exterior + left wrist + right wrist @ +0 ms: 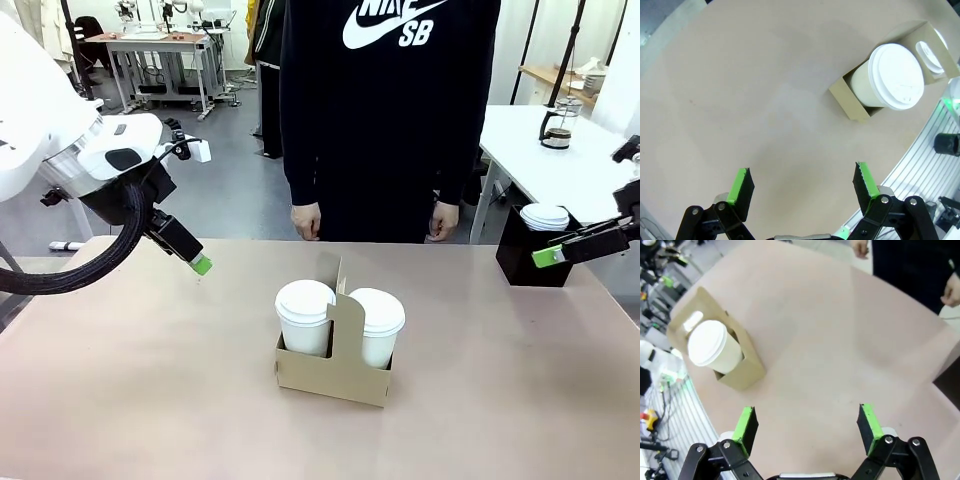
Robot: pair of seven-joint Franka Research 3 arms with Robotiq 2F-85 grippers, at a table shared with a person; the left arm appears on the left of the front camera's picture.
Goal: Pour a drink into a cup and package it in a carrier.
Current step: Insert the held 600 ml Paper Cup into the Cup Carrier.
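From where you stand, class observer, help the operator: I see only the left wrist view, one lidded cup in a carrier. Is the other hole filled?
Observer: Yes, the carrier holds two lidded cups, the left cup and the right cup.
Operator: Is the right gripper near them?
Observer: No, the right gripper hangs open beside the black box.
Operator: And the person?
Observer: Standing at the far edge, hand hanging down.

A beige bench [120, 400] in a busy workshop

Grey floor [230, 200] stretches behind; a white table [560, 170] stands beyond the bench's far right corner, another cluttered table [160, 45] far left.
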